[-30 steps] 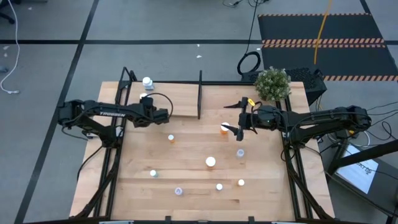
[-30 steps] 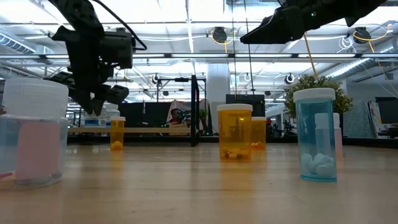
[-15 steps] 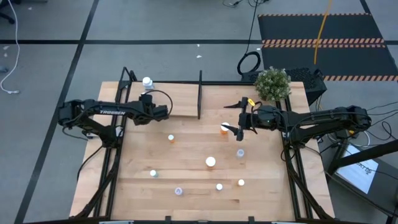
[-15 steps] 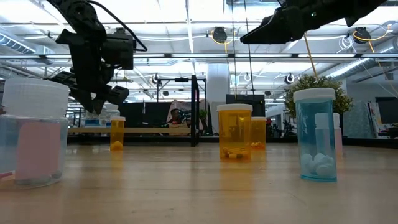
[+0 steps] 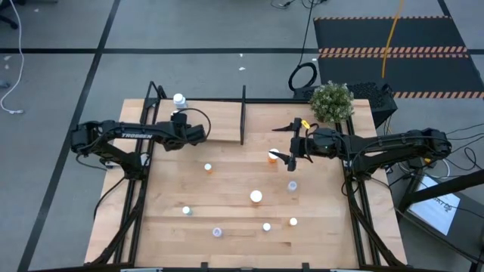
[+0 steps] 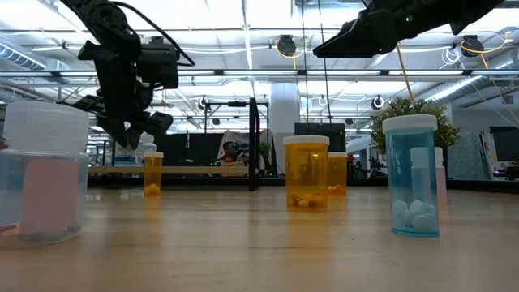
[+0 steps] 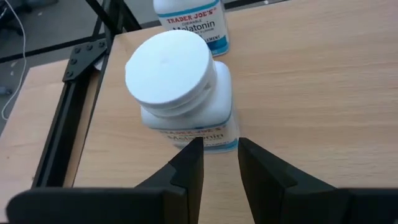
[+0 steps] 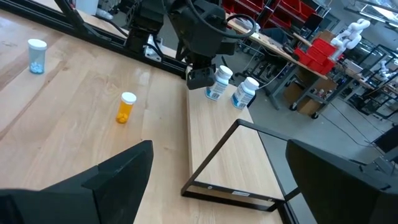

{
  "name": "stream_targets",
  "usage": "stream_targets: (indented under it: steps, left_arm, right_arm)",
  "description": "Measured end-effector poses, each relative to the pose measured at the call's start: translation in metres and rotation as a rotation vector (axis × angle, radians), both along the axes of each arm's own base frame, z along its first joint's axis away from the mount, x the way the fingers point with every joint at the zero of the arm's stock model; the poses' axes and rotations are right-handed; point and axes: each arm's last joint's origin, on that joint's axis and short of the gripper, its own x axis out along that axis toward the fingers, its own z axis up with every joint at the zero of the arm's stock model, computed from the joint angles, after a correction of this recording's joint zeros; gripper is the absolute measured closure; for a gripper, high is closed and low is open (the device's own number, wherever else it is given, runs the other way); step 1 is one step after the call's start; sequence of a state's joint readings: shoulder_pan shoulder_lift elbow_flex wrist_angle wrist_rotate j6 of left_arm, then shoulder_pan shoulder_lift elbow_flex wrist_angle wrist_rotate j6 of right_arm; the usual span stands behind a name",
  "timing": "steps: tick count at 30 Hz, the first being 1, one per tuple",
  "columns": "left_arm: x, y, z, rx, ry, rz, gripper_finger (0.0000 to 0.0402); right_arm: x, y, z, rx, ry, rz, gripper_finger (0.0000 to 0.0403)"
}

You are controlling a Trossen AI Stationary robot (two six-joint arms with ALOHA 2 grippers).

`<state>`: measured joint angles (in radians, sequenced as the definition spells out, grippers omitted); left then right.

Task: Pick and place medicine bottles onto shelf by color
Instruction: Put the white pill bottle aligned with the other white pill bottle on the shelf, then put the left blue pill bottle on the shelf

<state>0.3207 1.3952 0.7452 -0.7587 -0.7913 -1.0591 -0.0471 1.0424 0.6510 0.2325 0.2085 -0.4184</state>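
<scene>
Two white medicine bottles stand upright on the shelf's [image 5: 219, 121] far-left end: one close to my left gripper [image 7: 180, 81] and one behind it [image 7: 193, 22]. My left gripper [image 7: 217, 149] slants down at the closer bottle's base from the near side. Its fingers are a narrow gap apart with nothing between them. My right gripper [image 5: 286, 143] hovers wide open above the table, over an orange bottle [image 5: 273, 156]. Several more orange, white and pale blue bottles stand on the tabletop, among them an orange one [image 5: 208, 168] and a blue one [image 5: 292, 185]. My left gripper's fingertips [image 7: 194, 152] stand right in front of the closer white bottle's lower wall [image 7: 199, 138]. I cannot tell whether they touch it. The bottle stands upright on the shelf plank.
A black upright divider [image 5: 243, 113] stands at the shelf's right end. A potted plant [image 5: 331, 100] stands at the table's back right corner. Black frame posts [image 5: 155, 94] rise beside the white bottles. Bare wood lies on the shelf between the divider and the left gripper.
</scene>
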Motion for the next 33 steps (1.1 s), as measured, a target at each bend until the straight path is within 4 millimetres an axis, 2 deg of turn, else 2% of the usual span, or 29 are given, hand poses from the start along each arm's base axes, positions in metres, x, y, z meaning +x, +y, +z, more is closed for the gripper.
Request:
stream_targets:
  steps: [6,16,21,26,33]
  left_arm:
    - [0.004,-0.01,0.013,0.008,-0.032,-0.078,0.03]
    - [0.008,-0.043,0.064,-0.016,-0.113,-0.433,0.03]
    - [0.005,-0.061,0.079,0.008,-0.171,-0.557,0.03]
    - [0.006,-0.088,0.079,-0.007,-0.189,-0.678,0.03]
    - [0.016,-0.13,0.063,0.008,-0.258,-0.865,0.03]
  right_arm:
    - [0.0,0.0,0.0,-0.002,0.001,0.001,0.0039]
    - [0.0,0.0,-0.001,0.041,-0.004,-0.01,0.0039]
    - [-0.001,0.0,-0.003,0.107,0.0,-0.028,0.0039]
    - [-0.002,0.0,-0.008,0.191,0.032,-0.05,0.0039]
    - [-0.004,0.003,-0.015,0.311,0.092,-0.039,0.0039]
